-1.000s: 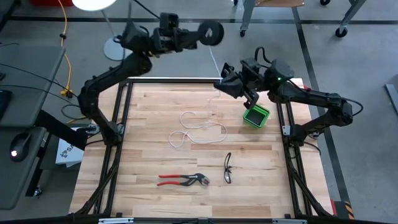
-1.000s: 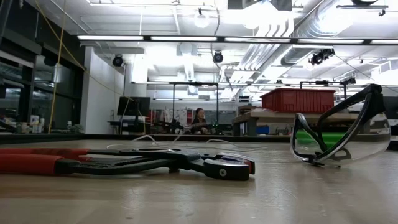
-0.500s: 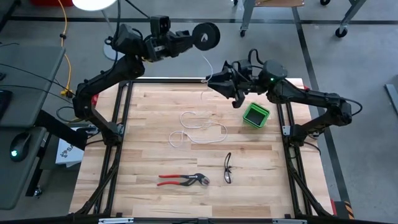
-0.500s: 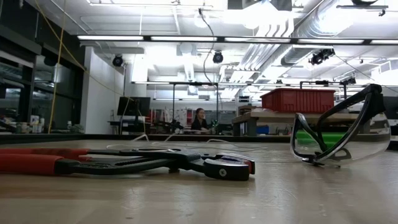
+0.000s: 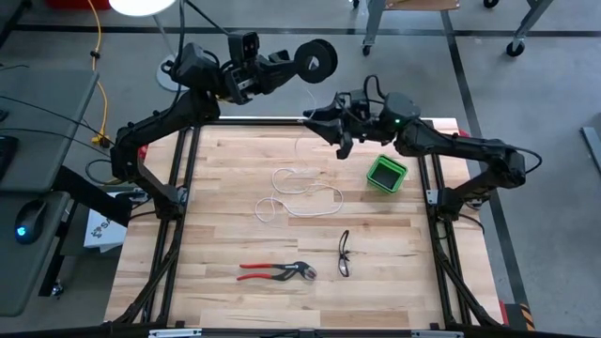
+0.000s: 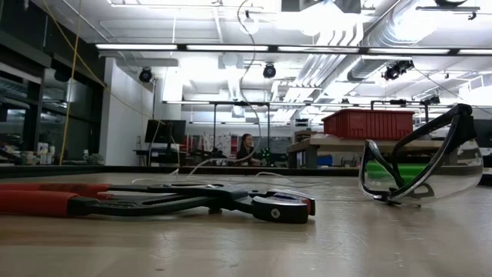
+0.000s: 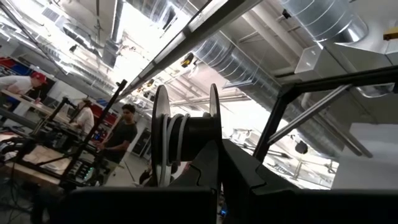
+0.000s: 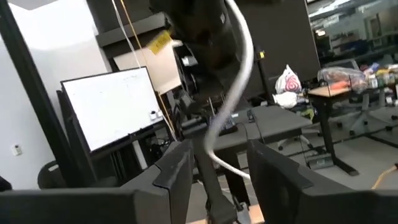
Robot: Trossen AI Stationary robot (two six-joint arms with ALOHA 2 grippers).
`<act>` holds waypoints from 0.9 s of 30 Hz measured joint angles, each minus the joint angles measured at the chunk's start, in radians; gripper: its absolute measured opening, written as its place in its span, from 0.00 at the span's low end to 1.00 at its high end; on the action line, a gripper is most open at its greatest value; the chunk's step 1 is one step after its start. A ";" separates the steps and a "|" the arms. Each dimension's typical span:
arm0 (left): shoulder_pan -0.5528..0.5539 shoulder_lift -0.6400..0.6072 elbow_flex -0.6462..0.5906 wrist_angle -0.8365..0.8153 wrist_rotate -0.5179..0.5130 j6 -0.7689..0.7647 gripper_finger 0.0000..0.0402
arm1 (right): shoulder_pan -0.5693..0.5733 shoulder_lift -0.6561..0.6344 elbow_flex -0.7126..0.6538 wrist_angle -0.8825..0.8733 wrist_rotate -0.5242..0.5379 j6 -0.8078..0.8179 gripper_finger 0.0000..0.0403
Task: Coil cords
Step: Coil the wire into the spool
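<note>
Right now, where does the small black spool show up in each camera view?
High view: the black spool sits at the tip of the left pincer, beyond the table's far edge.
Low view: not in it.
Left wrist view: centre, side-on, clamped above the pincer's fingers.
Right wrist view: a dark blur at the top may be it; cannot tell.
Shared landmark: the white cord, which also crosses the right wrist view.

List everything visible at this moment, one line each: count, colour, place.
cord: one, white, looped mid-table, rising toward the spool
spool: one, black, held up beyond the table's far edge
pliers: one, red-handled, near edge
safety glasses: one, clear, right of the pliers
bin: one, green, right side
table: one, light wood
people: several, in the room behind
left pincer: shut on the spool
right pincer: open, cord running between its fingers, at the far edge
</note>
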 joint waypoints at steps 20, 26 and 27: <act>-0.007 0.000 0.000 0.017 -0.015 0.007 0.00 | 0.055 0.010 0.000 0.056 0.055 -0.026 0.06; -0.013 0.000 0.000 0.016 -0.019 0.007 0.00 | 0.055 0.010 0.000 0.057 0.089 -0.030 0.21; -0.013 0.000 0.000 0.016 -0.019 0.007 0.00 | 0.055 0.010 0.000 0.057 0.094 -0.030 0.22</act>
